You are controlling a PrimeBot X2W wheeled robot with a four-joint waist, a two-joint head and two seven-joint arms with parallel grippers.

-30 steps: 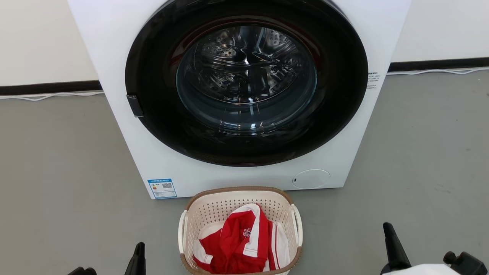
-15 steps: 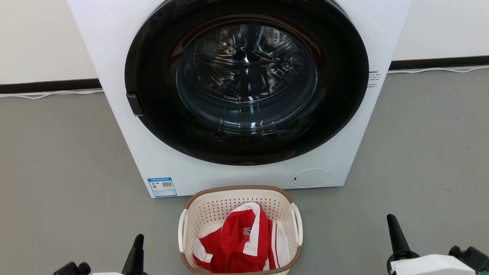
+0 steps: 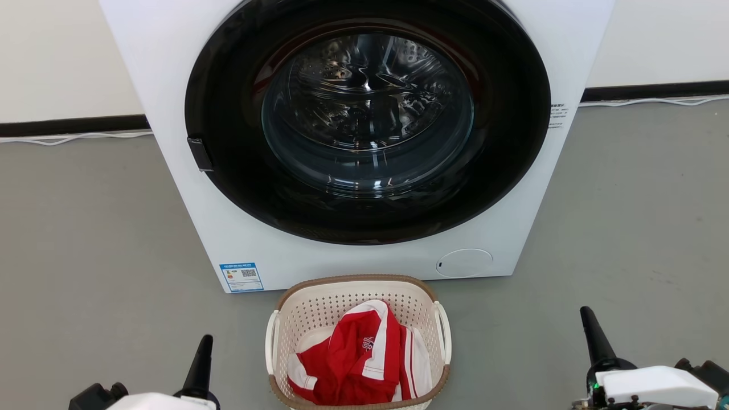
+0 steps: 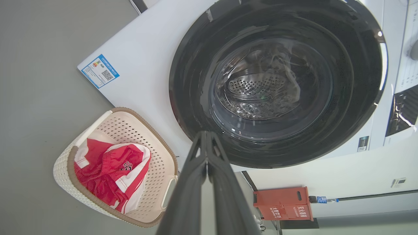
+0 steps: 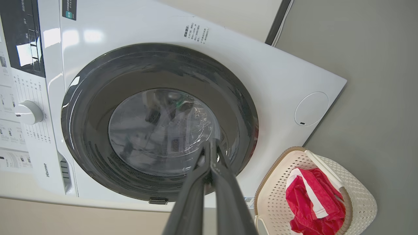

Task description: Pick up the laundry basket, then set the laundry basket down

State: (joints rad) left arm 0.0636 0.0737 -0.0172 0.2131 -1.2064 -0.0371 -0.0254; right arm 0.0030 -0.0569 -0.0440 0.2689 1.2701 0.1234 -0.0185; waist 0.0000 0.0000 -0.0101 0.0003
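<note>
- Change over the last second: both arms have come further up the head view; the left pincer and the right pincer show their dark tips higher than before, and more of the pale casing shows beneath each.
- Camera drift: the washer and the laundry basket have slid up the view together by a trace (that is the head moving, not the things); the basket keeps its place against the washer.
- Pincer state: each pincer has its two fingers pressed together along their length, as both wrist views show; neither has hold of anything.
- Basket now: it stands upright on the grey floor, just in front of the washer's foot, between the two pincers and apart from both; a red and white garment lies in it; the white loop handles stand free at its sides.
- Meaning for the task: the basket rests on the floor with no grip on it; that would fit arms coming in for the lift as well as a basket already set back down, and the arms' advance does not settle which; the pincers flank the handles yet sit well wide of them, the right one more so.
</note>
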